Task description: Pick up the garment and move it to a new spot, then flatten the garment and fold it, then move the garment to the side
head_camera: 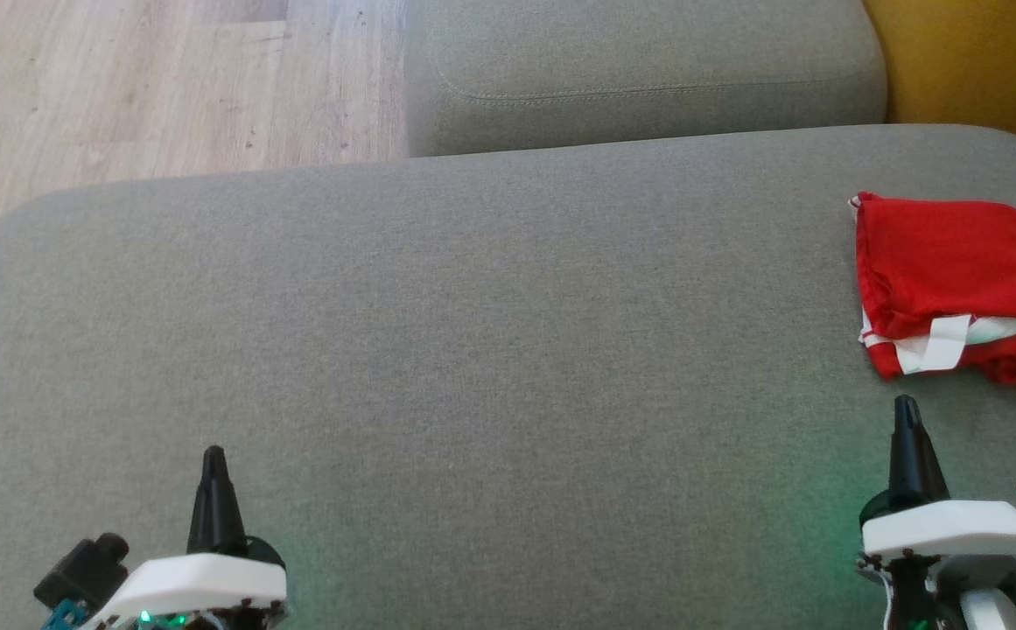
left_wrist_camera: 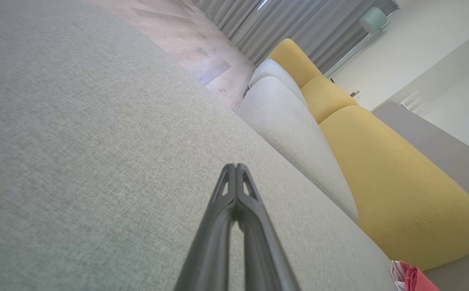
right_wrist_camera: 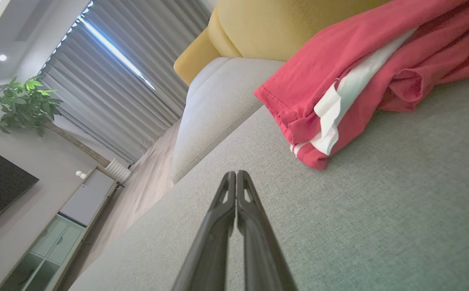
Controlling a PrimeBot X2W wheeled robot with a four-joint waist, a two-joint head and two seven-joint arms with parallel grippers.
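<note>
Your garment is folded off at the sofa cushion's right edge. Looks done to me, so left hand and right hand are each shut, empty, clear of it.

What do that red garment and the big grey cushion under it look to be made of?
Red garment: probably a thin cotton-like jersey, matte, with white stripes; it lies in limp folds with a stitched hem. Grey cushion: seemingly a woven upholstery fabric, matte; a fine flecked weave shows close up.
</note>
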